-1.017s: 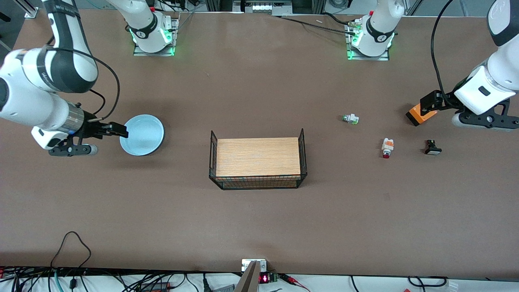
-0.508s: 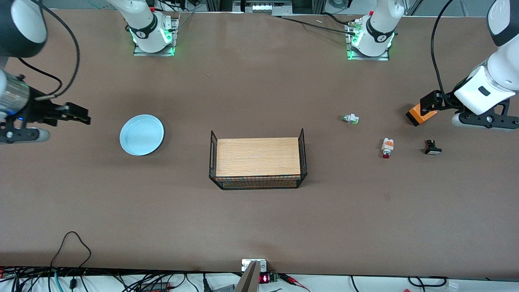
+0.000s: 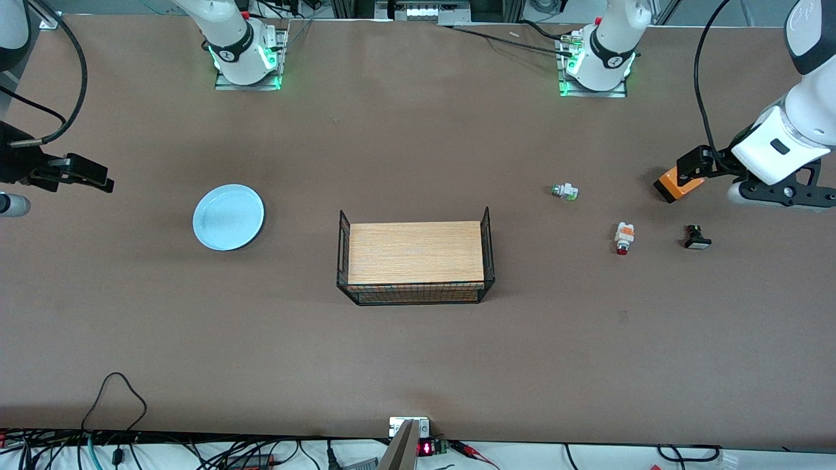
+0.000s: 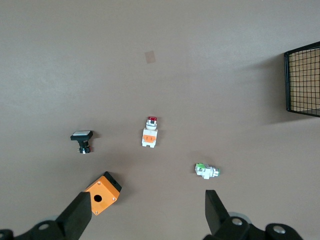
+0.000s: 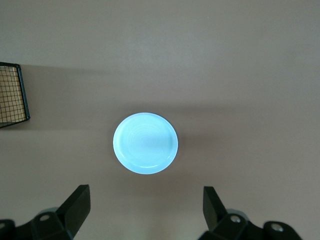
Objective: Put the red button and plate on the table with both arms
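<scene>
The pale blue plate [image 3: 228,217] lies flat on the brown table [image 3: 418,130] toward the right arm's end; it also shows in the right wrist view [image 5: 145,143]. My right gripper [image 3: 98,177] [image 5: 145,212] is open and empty, over bare table at that end, well apart from the plate. The red button [image 3: 624,237] [image 4: 150,134] lies on its side on the table toward the left arm's end. My left gripper [image 3: 692,171] [image 4: 147,220] is open and empty, up over the table beside an orange box [image 3: 676,185], and waits.
A wooden board with black wire sides [image 3: 415,254] stands mid-table. A white part with a green tip [image 3: 564,191] [image 4: 207,171] and a black-and-white button part [image 3: 697,237] [image 4: 82,139] lie near the red button. The orange box shows in the left wrist view [image 4: 102,192].
My right gripper has drawn back from the plate's rim toward the right arm's end of the table. The plate stays where it lay. The left arm has not moved.
</scene>
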Controlling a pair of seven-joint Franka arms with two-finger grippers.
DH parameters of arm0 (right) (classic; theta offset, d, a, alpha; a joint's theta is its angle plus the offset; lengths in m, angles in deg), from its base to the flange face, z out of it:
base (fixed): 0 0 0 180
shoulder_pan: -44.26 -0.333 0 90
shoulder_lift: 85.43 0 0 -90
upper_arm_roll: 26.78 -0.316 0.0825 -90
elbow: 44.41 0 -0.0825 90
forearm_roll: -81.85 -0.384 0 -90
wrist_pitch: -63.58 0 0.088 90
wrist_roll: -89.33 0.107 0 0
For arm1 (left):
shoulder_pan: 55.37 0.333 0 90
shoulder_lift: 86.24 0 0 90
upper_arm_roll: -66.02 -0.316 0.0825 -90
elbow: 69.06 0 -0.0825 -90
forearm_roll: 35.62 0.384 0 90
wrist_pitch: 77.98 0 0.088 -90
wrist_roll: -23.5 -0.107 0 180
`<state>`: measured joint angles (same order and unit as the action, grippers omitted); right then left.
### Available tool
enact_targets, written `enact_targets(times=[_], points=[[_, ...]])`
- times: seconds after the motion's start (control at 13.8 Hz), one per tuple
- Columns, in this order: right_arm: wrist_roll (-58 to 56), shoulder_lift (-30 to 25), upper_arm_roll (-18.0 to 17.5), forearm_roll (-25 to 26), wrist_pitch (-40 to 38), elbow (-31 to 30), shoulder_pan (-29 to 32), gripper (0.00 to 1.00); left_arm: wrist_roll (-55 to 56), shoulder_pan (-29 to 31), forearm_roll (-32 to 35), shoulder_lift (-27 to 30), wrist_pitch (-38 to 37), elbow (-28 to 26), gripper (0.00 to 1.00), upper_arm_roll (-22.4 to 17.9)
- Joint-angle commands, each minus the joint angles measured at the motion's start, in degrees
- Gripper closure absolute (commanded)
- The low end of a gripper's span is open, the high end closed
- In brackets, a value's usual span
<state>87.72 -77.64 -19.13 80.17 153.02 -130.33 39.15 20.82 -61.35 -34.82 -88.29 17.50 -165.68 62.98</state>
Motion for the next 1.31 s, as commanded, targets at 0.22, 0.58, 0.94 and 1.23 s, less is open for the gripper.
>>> enact_targets(times=[0.22, 0.58, 0.94, 1.23], points=[[1.53, -6.03, -0.27, 1.06, 1.35, -5.4, -0.08, 0.0, 0.4, -0.17, 0.07, 1.08, -0.03, -0.94, 0.0, -0.21], [0.57, -7.09, -0.53, 1.07, 1.0, -6.98, -0.34, 0.0, 0.4, -0.08, 0.07, 1.0, -0.11, -0.94, 0.0, -0.21], [0.91, -7.09, -0.8, 1.07, 0.73, -6.45, -0.69, 0.0, 0.31, -0.08, 0.07, 1.0, -0.03, -0.94, 0.0, -0.3], [0.65, -7.0, -0.89, 1.07, 0.64, -6.45, -0.69, 0.0, 0.4, -0.08, 0.07, 1.0, -0.03, -0.94, 0.0, -0.3]])
